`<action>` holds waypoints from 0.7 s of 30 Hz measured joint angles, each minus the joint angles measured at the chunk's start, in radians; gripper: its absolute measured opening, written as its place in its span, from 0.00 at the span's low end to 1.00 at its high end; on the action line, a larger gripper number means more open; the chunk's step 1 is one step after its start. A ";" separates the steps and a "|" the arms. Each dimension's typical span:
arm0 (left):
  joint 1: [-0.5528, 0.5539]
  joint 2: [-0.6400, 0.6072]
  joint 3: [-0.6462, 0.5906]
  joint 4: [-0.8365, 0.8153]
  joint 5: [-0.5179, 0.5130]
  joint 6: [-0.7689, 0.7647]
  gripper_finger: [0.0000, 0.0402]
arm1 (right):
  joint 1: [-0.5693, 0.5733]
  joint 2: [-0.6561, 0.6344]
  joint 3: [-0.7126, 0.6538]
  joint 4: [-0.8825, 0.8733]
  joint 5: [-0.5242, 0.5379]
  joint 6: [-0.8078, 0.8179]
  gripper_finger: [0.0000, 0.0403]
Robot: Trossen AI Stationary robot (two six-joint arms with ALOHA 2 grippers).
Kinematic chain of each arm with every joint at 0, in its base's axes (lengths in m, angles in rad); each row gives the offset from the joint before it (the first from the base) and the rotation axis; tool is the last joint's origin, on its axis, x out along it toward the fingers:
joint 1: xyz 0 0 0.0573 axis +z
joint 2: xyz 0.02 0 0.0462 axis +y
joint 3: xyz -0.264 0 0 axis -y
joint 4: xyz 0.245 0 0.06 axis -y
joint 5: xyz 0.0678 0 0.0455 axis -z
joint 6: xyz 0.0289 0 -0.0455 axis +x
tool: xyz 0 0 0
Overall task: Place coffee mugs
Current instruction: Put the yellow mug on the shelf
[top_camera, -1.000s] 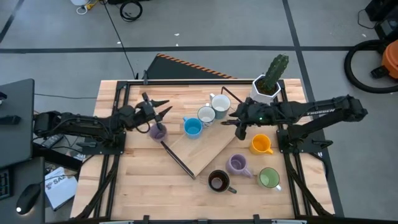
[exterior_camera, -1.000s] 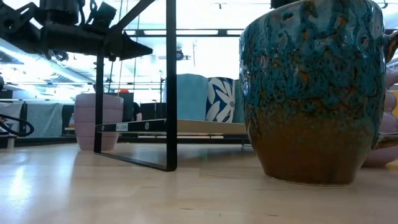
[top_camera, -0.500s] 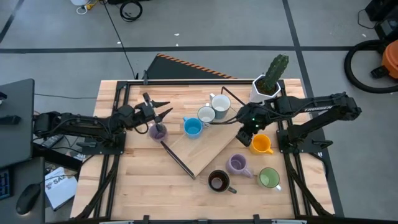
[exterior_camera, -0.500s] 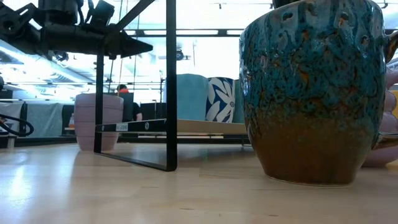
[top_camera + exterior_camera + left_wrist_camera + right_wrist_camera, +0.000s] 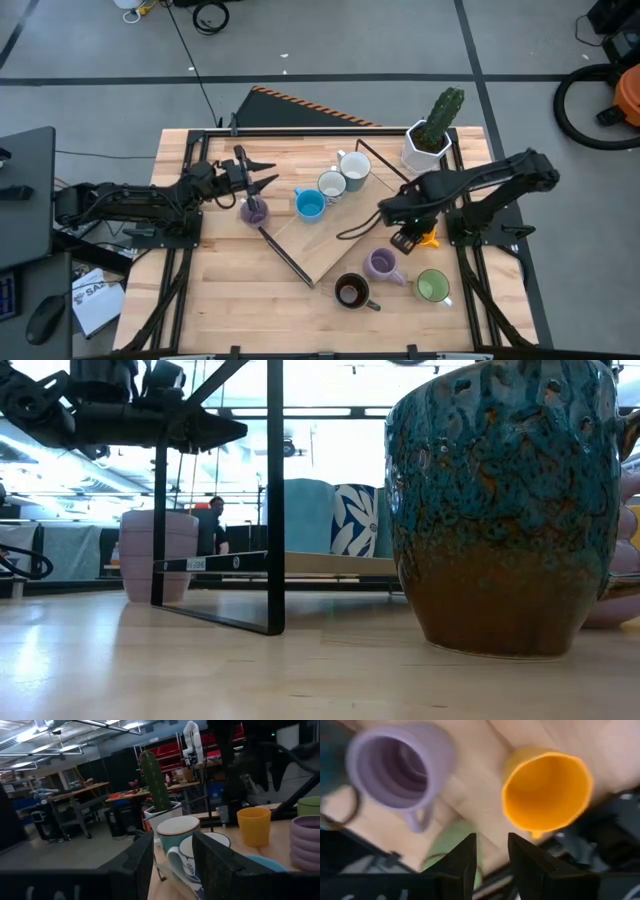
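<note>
Looks like we're at the reach-for-the-next-mug step: right pincer (image 5: pixel 407 238), fingers apart and holding nothing, hangs right over the orange mug (image 5: pixel 546 787) beside the lavender mug (image 5: pixel 397 768) on the table (image 5: pixel 230 290), so next it needs to drop and clamp the rim, while the left pincer (image 5: pixel 258 175) waits open farther off.

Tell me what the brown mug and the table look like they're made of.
Brown mug: looks like glazed ceramic. The glossy surface has mottled teal speckling running into brown lower down, like a reactive glaze. Table: looks like pale wood, probably butcher-block planks. Parallel board seams and grain show from above, with a soft sheen in the low view that suggests a sealed finish.
</note>
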State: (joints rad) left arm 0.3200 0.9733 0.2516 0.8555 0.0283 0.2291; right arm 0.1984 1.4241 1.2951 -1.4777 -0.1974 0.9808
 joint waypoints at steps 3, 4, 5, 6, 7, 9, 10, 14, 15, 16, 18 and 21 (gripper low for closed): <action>0.000 0.000 0.000 -0.002 -0.001 0.000 0.35 | -0.004 0.045 0.003 -0.016 0.025 -0.042 0.29; 0.000 0.000 0.000 -0.005 -0.001 0.000 0.35 | -0.013 0.057 0.000 -0.013 0.029 -0.046 0.29; 0.000 0.000 0.000 -0.010 0.000 0.000 0.35 | -0.024 0.067 -0.003 -0.014 0.025 -0.046 0.29; 0.000 0.001 0.000 -0.015 -0.001 0.000 0.35 | -0.034 0.077 -0.008 -0.017 0.018 -0.046 0.30; 0.000 0.001 0.000 -0.017 -0.001 0.000 0.35 | -0.042 0.084 -0.013 -0.017 0.014 -0.047 0.30; 0.000 0.001 0.000 -0.017 -0.001 -0.001 0.35 | -0.053 0.093 -0.028 -0.013 0.016 -0.056 0.31; 0.000 0.001 0.000 -0.018 -0.001 0.000 0.35 | -0.055 0.095 -0.038 -0.014 0.018 -0.062 0.32; 0.000 0.001 0.000 -0.021 -0.001 0.000 0.35 | -0.058 0.085 -0.105 0.050 0.020 -0.064 0.37; 0.000 0.001 0.000 -0.021 -0.001 0.000 0.35 | -0.058 0.077 -0.129 0.071 0.021 -0.060 0.38; 0.000 0.001 0.000 -0.022 -0.001 0.000 0.35 | -0.057 0.071 -0.152 0.085 0.023 -0.057 0.38; 0.000 0.001 0.000 -0.022 -0.001 0.000 0.35 | -0.056 0.063 -0.188 0.100 0.032 -0.048 0.40; 0.000 0.001 0.000 -0.024 -0.001 0.002 0.35 | -0.046 0.060 -0.221 0.126 0.050 -0.043 0.41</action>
State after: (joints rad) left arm 0.3199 0.9745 0.2520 0.8318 0.0269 0.2314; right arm 0.1524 1.4845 1.0745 -1.3519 -0.1474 0.9382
